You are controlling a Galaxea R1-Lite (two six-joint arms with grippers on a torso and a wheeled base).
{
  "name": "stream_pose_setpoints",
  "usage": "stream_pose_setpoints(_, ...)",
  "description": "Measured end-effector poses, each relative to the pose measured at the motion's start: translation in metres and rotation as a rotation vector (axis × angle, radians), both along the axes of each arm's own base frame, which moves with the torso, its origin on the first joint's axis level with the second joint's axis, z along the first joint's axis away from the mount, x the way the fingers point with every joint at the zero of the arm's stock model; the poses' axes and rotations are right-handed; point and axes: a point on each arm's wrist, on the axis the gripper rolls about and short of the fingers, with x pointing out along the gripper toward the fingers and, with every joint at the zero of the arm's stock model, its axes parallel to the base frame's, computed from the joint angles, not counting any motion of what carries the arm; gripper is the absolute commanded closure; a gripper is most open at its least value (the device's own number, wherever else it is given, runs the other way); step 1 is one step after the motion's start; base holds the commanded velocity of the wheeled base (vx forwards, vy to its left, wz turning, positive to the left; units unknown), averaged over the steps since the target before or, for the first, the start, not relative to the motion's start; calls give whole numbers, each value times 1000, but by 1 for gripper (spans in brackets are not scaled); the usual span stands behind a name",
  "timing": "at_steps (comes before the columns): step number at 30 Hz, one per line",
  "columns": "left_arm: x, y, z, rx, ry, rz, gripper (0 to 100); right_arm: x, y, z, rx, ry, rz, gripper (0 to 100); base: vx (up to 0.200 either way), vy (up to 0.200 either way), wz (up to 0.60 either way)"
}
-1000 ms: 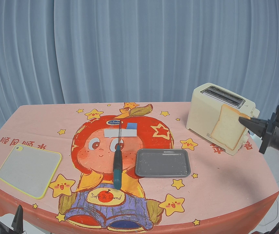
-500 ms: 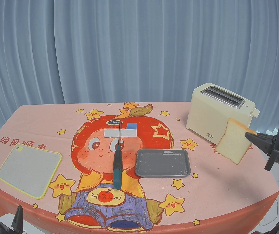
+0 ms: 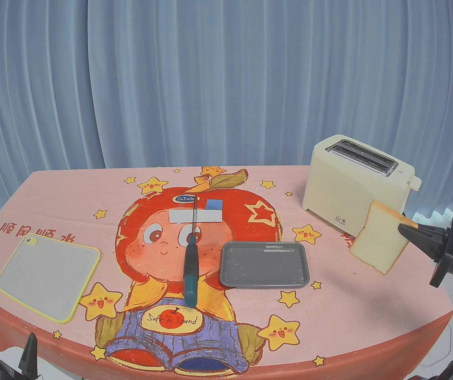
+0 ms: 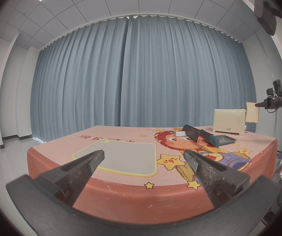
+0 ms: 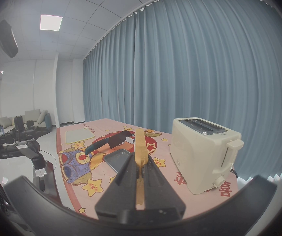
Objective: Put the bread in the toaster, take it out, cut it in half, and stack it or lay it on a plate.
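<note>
A: What's sitting on the table (image 3: 342,302), left to right? Reference everything to the toaster (image 3: 342,186).
B: Farthest from the toaster: the left gripper (image 4: 143,154) is hanging off the table's near edge, fingers spread wide apart. Just beyond it, the yellow-rimmed cutting board (image 3: 47,275) is lying flat, well left of the toaster.
A: Middle section?
B: The teal-handled knife (image 3: 190,270) is lying about halfway over, left of the toaster, blade pointing at the curtain (image 3: 226,69) and crossing a white label (image 3: 195,216). The grey tray (image 3: 264,265) is sitting closer to the toaster, left of it and nearer the robot.
A: And the payload?
B: The bread slice (image 3: 379,238) is hanging upright in the air just off the toaster's lever end, on the robot's side. Wrist views are showing a gap between them. Its lower edge is hovering above the table.
A: What's holding it?
B: Right of the toaster, past the table edge, the right gripper (image 3: 403,229) is pinching the slice's upper crust edge, fingers closed tight on it.
</note>
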Motion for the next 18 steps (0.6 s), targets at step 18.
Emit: stream_pose_setpoints(18, 0, 0, 0, -6, 0, 4, 0, -1, 7, -2, -6, 12, 22, 100, -133, 0, 0)
